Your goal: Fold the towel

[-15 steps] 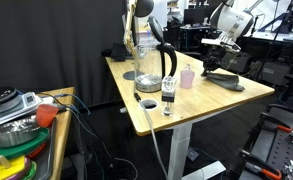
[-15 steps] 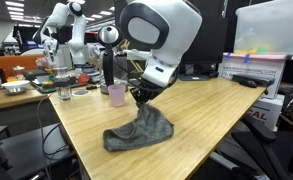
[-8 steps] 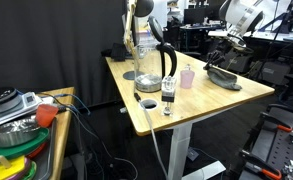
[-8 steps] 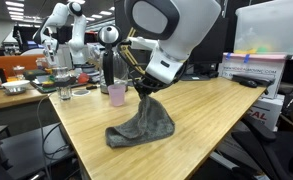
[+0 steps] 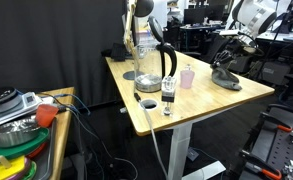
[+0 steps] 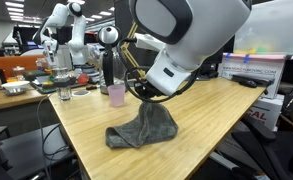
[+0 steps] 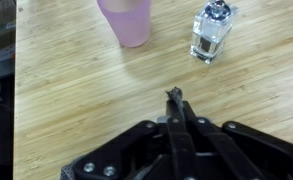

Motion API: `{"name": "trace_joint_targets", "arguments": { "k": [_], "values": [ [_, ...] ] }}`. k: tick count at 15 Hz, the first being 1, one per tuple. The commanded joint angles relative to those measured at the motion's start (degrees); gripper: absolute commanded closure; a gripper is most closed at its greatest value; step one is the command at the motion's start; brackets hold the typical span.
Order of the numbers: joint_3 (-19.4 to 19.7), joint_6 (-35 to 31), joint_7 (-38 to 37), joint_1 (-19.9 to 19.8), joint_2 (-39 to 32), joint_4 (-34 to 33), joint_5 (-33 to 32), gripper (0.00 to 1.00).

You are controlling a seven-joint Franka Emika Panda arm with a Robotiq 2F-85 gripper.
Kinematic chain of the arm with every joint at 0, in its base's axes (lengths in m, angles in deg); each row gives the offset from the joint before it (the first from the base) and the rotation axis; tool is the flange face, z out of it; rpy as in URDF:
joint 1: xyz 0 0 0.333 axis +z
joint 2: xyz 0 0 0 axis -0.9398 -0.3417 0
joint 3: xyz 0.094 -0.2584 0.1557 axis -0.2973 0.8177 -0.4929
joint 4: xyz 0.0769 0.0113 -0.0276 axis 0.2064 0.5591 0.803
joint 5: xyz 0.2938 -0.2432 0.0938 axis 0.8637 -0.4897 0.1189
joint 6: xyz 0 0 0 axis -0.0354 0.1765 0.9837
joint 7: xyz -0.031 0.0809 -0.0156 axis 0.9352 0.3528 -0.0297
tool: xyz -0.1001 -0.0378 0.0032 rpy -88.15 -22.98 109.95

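The grey-green towel [image 6: 141,130] lies bunched on the wooden table [image 6: 216,115], with one end pulled up into a peak. It also shows in an exterior view [image 5: 226,79] near the table's far edge. My gripper [image 6: 143,96] is shut on that raised end, just above the cloth. In the wrist view the gripper [image 7: 176,98] has its fingers pressed together, with a small dark tuft of towel [image 7: 173,93] pinched at the tips. The rest of the cloth is hidden under the gripper there.
A pink cup [image 6: 117,94] stands just beyond the towel, and shows in the wrist view [image 7: 126,20] beside a small glass bottle [image 7: 211,32]. A glass kettle [image 5: 167,62] and a glass jar [image 5: 145,66] stand mid-table. A side table [image 5: 26,125] holds clutter.
My gripper has risen with the towel's end pinched in it, drawing the cloth up into a taller peak. The arm has swung upward and back.
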State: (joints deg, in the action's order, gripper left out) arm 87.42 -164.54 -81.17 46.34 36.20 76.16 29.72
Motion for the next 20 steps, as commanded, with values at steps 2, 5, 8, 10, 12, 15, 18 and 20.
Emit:
{"name": "trace_joint_targets", "arguments": {
  "k": [2,5,8,10,12,15,18,20],
  "values": [
    [1.07,3.88,1.1,-1.27,0.8,0.75,3.54,0.99],
    [1.76,4.44,0.88,-1.5,0.4,0.78,4.79,0.99],
    [2.46,4.04,-0.22,-1.66,-0.93,0.65,5.54,0.99],
    [2.95,4.32,-0.98,-2.08,-2.05,0.59,5.72,0.99],
    [3.51,4.91,-1.25,-2.69,-3.1,0.39,5.7,0.99],
    [4.25,5.4,-1.49,-3.44,-3.76,0.11,5.06,0.99],
    [5.0,5.26,-1.68,-3.7,-3.43,0.12,4.53,0.99],
    [5.28,5.41,-1.81,-3.82,-3.39,0.06,4.42,0.99]
  ]
}}
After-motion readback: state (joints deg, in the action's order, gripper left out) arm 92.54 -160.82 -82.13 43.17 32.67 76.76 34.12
